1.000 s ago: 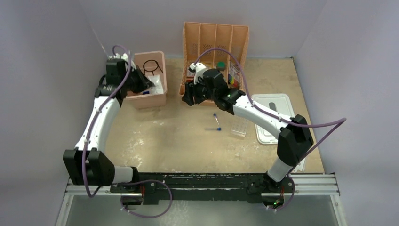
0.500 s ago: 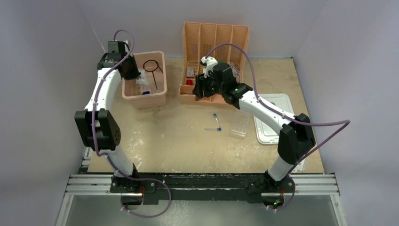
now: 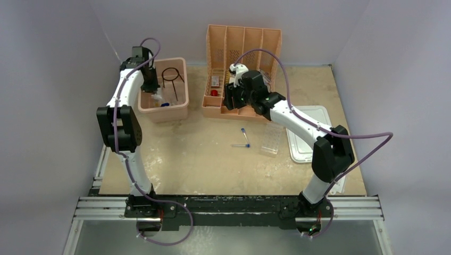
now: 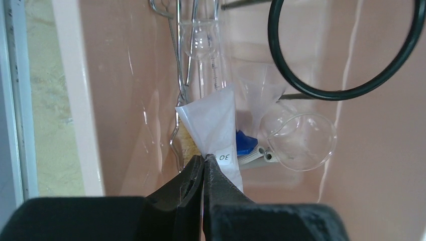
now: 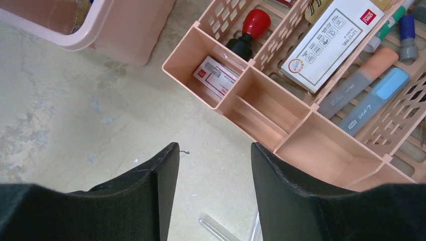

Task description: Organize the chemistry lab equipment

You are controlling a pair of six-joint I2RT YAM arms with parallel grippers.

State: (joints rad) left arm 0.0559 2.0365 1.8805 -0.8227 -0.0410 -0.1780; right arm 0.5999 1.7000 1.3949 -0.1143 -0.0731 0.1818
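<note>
The left gripper (image 4: 204,159) is pinching a white paper triangle (image 4: 211,118) between closed jaws inside the pink plastic bin (image 4: 120,75), near a black wire ring (image 4: 346,93). The right gripper (image 5: 213,150) is hovering open-jawed above the tan table (image 5: 75,125), beside the orange divided organiser (image 5: 261,100).

We see pale lilac walls (image 3: 48,42) around a worn, stained beige tabletop (image 3: 191,164); a metal rail (image 3: 361,211) crosses the frame's bottom.

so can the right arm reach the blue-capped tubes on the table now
Probably yes: the right gripper is open and empty, and the blue-capped tubes lie uncovered on bare table, apart from the tube rack.
</note>
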